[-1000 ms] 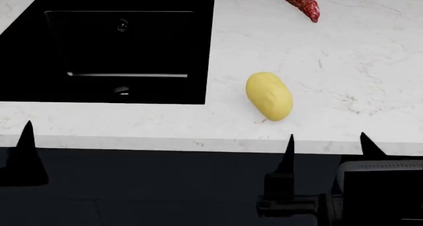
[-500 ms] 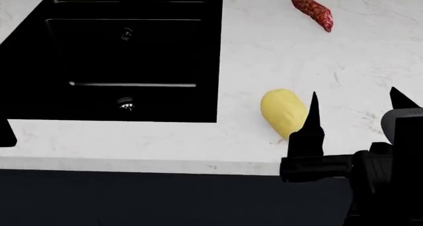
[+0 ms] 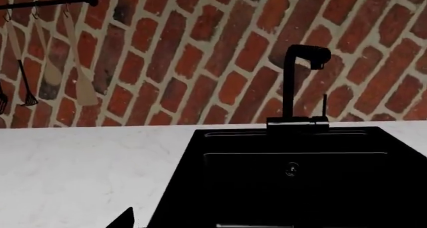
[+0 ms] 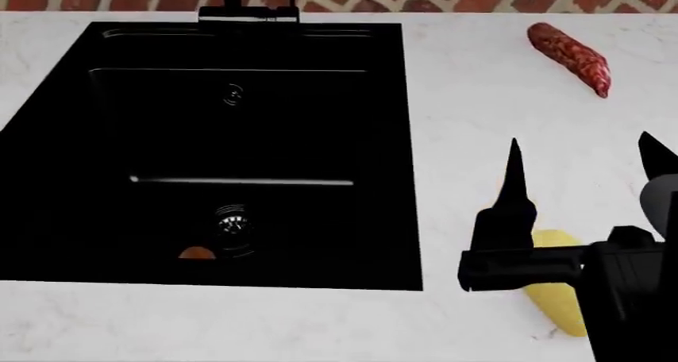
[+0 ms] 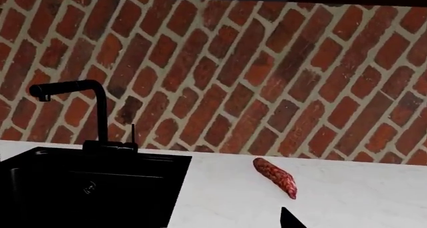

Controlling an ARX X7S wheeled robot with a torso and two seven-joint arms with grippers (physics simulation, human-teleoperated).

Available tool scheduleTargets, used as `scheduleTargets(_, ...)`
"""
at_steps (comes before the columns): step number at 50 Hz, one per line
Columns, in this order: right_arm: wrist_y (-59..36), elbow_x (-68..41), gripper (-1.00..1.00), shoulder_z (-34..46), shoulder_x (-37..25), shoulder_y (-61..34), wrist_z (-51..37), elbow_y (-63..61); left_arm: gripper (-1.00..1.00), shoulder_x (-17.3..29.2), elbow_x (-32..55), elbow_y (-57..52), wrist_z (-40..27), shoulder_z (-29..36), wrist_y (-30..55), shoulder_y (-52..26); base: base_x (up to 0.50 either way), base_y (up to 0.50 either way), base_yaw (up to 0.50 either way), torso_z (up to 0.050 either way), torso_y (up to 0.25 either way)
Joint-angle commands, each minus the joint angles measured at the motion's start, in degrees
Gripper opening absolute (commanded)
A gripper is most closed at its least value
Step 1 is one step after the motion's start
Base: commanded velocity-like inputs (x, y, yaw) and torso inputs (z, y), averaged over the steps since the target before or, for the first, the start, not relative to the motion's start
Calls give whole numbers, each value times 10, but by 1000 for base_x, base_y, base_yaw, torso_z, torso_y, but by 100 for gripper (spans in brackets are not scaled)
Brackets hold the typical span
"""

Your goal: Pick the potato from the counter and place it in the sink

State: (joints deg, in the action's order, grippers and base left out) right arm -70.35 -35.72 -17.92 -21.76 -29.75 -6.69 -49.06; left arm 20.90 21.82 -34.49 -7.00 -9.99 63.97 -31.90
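The pale yellow potato (image 4: 555,297) lies on the white marble counter (image 4: 466,100), right of the sink, and is partly hidden under my right gripper's body. That right gripper (image 4: 580,149) is open, with its two black fingertips (image 4: 514,149) pointing away over the counter beyond the potato and nothing between them. The glossy black sink (image 4: 63,219) fills the left, with its drain (image 4: 233,221) visible. My left gripper (image 3: 213,224) is out of the head view. In its wrist view one fingertip (image 3: 124,218) sits wide at the sink's (image 3: 293,178) edge, which reads as open.
A long red-speckled sausage (image 4: 570,56) lies at the back right of the counter and also shows as the sausage (image 5: 275,176) in the right wrist view. A small orange-brown item (image 4: 196,253) sits in the sink near the drain. A black faucet (image 3: 297,88) and a brick wall (image 5: 267,63) stand behind.
The right gripper has moved forward over the counter, so its body now covers part of the potato. The head view has shifted toward the wall. The left fingertip has left the head view.
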Motion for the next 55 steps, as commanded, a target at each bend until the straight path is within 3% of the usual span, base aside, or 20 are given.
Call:
scheduleTargets(1, 3, -11, 100, -16, 1, 7, 1, -6, 100, 0, 2, -2, 2, 6, -9, 6, 395, 188, 0, 0, 0)
scheduleTargets(19, -16, -23, 100, -17, -17, 9, -4, -14, 100, -1, -2, 16, 2, 18, -26, 16, 234, 104, 0, 0, 1)
scheduleTargets(23, -74, -60, 100, -40, -25, -17, -2, -17, 100, 2, -3, 16, 2, 18, -30, 20, 0, 0, 0, 0, 0)
scheduleTargets(26, -169, -114, 100, -82, -35, -73, -2, -21, 100, 3, -3, 17, 2, 16, -31, 21, 0, 0, 0, 0, 0)
scheduleTargets(31, -195, -395, 100, -77, -147, -134, -184, 66, 100, 5, -3, 20, 2, 18, -35, 22, 0, 0, 0, 0, 0)
scheduleTargets(37, -189, -517, 100, -42, -212, -160, -294, 140, 100, 7, -3, 25, 4, 18, -40, 23, 0, 0, 0, 0, 0)
scheduleTargets(55, -174, -572, 100, 87, -322, -228, -296, 219, 100, 9, -6, 32, 2, 22, -52, 32, 0, 0, 0, 0, 0)
